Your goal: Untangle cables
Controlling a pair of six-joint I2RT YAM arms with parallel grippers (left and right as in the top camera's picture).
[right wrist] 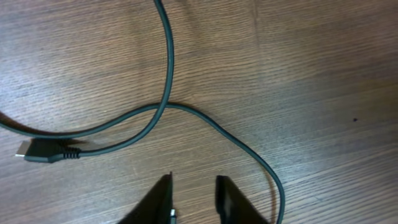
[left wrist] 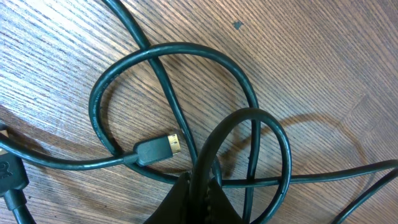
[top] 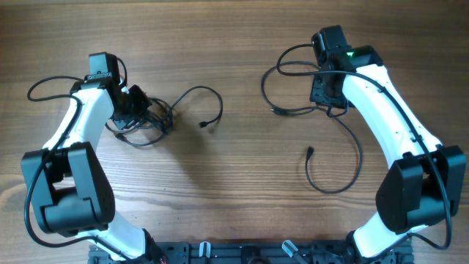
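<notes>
Left fingers (left wrist: 177, 204) pinch a cable (left wrist: 219, 132), right fingers (right wrist: 155, 202) apart.

Zero readable text here, folks

Nothing legible on the cables (left wrist: 99, 106), the plug (left wrist: 155, 149) or the wooden counter (top: 234, 44). A black piece (left wrist: 9, 177) at the left edge of the left wrist view has some faint raised mark, but I can't make it out.
</notes>
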